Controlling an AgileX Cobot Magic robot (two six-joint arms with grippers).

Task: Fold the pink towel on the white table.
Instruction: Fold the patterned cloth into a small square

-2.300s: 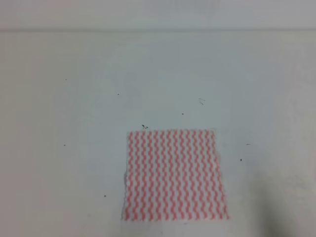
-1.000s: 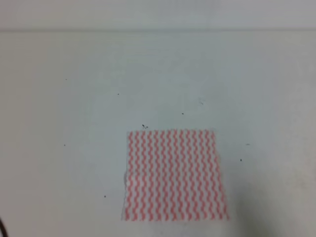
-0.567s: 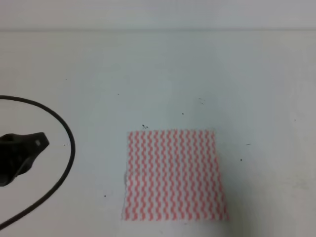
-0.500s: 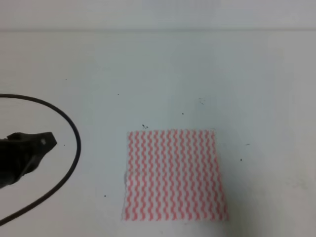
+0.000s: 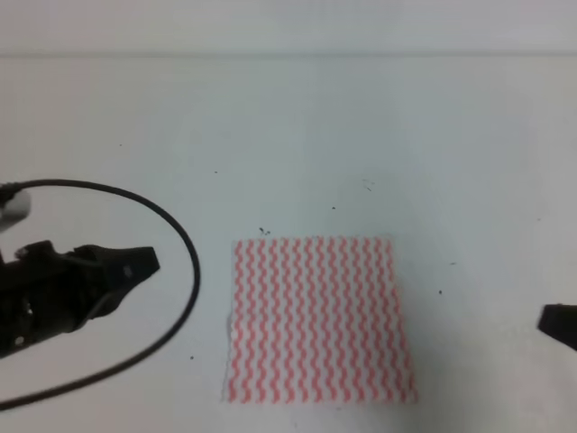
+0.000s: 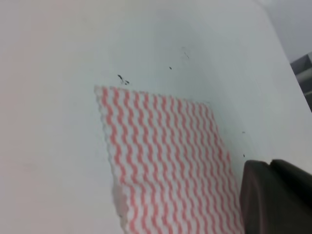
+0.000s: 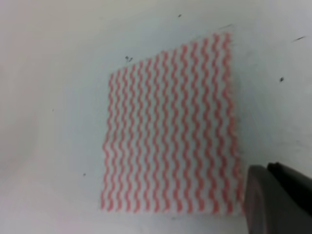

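The pink towel [image 5: 318, 319] lies spread flat and unfolded on the white surface [image 5: 288, 135], toward the near edge and a little right of the middle, all four corners down and no crease in it. From the left, the left tool [image 5: 135, 263] reaches in low over the surface with its black cable [image 5: 185, 298] looping behind it; its tip points at the towel's left edge but is well apart from it, and I cannot tell whether its jaws are spread or pressed together. On the far right only a dark sliver of the right tool [image 5: 559, 325] shows at the frame edge, near the towel's right side but not touching, its state equally unclear. To my eye this is the approach, before any grasp: nothing is held yet. The next move probably calls for each tool to drop onto a corner or edge of the towel, pinch the thin cloth without just pressing it into the surface, then lift and carry it across.
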